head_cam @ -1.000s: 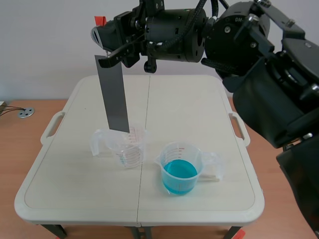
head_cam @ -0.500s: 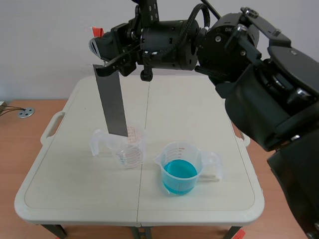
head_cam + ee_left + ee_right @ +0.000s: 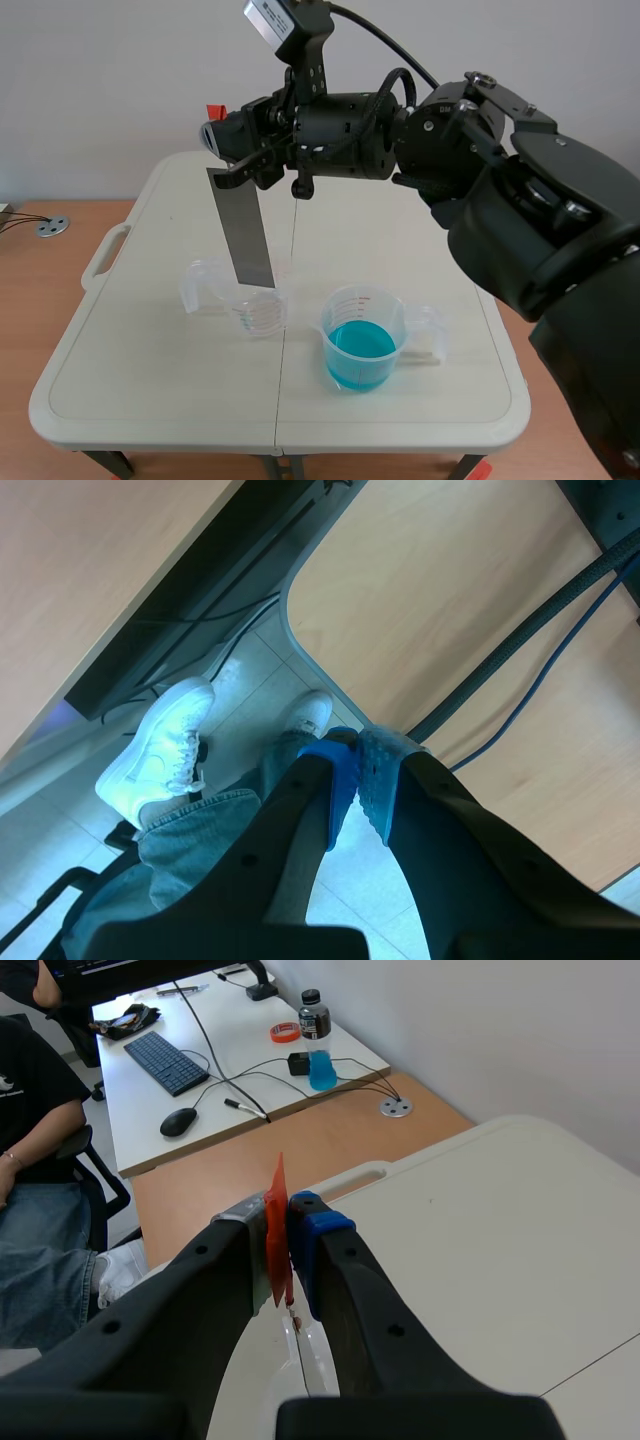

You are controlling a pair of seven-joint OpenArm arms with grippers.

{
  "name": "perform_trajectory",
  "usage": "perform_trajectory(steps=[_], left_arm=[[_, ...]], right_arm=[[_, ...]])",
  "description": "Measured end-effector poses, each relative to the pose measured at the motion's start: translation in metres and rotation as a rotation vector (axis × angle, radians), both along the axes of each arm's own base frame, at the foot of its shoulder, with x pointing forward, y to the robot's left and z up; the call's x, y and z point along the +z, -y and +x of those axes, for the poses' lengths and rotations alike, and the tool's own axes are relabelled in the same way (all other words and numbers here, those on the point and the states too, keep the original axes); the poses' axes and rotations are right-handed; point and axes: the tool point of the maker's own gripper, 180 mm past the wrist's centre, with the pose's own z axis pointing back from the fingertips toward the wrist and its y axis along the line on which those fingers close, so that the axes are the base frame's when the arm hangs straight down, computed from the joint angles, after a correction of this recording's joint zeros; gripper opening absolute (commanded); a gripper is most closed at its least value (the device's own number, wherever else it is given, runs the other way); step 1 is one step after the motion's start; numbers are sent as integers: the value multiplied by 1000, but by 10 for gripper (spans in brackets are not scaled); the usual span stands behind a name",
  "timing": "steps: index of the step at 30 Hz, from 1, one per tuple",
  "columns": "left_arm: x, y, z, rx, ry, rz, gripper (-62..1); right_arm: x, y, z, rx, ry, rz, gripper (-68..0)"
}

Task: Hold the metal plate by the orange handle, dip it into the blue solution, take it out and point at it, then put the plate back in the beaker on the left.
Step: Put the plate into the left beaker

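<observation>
Metal plate (image 3: 245,230) hangs slightly tilted, its orange handle (image 3: 277,1192) clamped in the right pincer (image 3: 281,1232), lower end at the empty beaker's (image 3: 262,312) mouth near the surface's (image 3: 150,380) middle, while the left pincer (image 3: 358,776) is closed on nothing.

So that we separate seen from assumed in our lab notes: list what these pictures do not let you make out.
1. Scene view: whether the lower edge of the metal plate sits inside the empty beaker or above it; the plate covers the rim.
2. Right wrist view: most of the plate below its orange handle; the right claw hides it.
3. Scene view: scale marks on the beaker of blue solution; too small.
</observation>
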Motion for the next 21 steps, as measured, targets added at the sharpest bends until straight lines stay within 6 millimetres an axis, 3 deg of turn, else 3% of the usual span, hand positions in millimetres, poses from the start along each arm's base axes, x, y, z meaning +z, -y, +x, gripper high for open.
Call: perform_trajectory(steps=[21], left_arm=[[0,0,0,0,0,0,-578]], right_arm=[[-45,9,3,-14,-123,46,-660]])
